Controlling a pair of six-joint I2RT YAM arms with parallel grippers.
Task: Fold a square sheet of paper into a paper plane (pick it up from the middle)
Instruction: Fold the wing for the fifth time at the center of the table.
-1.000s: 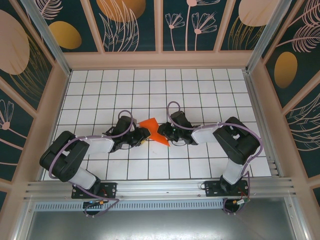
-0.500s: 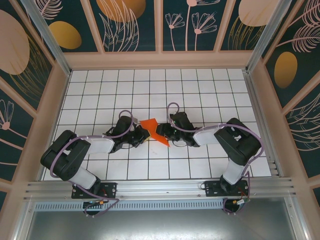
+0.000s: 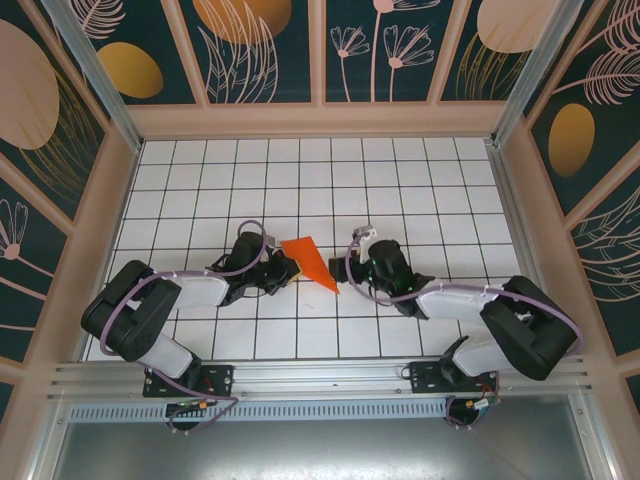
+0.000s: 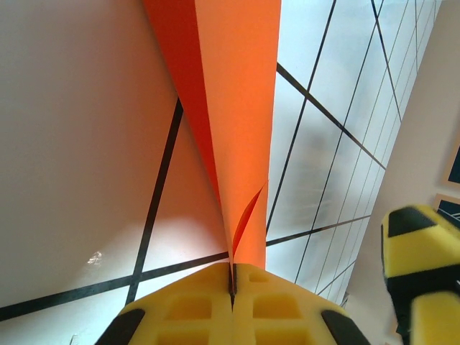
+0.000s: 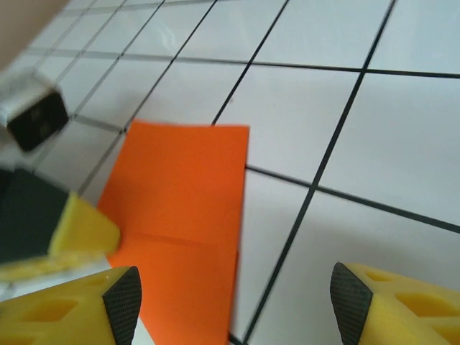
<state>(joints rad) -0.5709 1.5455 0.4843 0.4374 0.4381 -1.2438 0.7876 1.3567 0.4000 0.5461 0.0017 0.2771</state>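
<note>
Nearest us, in the left wrist view, the left gripper [image 4: 232, 277] was clamped shut on the paper [image 4: 237, 86], its yellow pads pressed together with only the folded edge between them. We judged that this pinch was there to keep the crease closed and the paper anchored, so the fold would not spring apart. Beyond the pads the orange paper ran away as a narrow folded strip, raised on edge over the table [image 4: 72, 144], with a small loose flap just past the grip.

From above, the paper [image 3: 312, 258] sat near the middle of the table [image 3: 200, 180] between the two arms. Its broad end pointed away from the bases and its point came back toward them. The left gripper [image 3: 283, 268] held its left side.

Across from it, the right gripper [image 3: 345, 270] stood just beside the paper's right edge. Its jaws were wide apart and held nothing — in its own view the right gripper [image 5: 237, 298] framed the paper [image 5: 180, 187] ahead of it, and we saw no finger touching the sheet. We took that open stance as readiness for a fresh grip.
</note>
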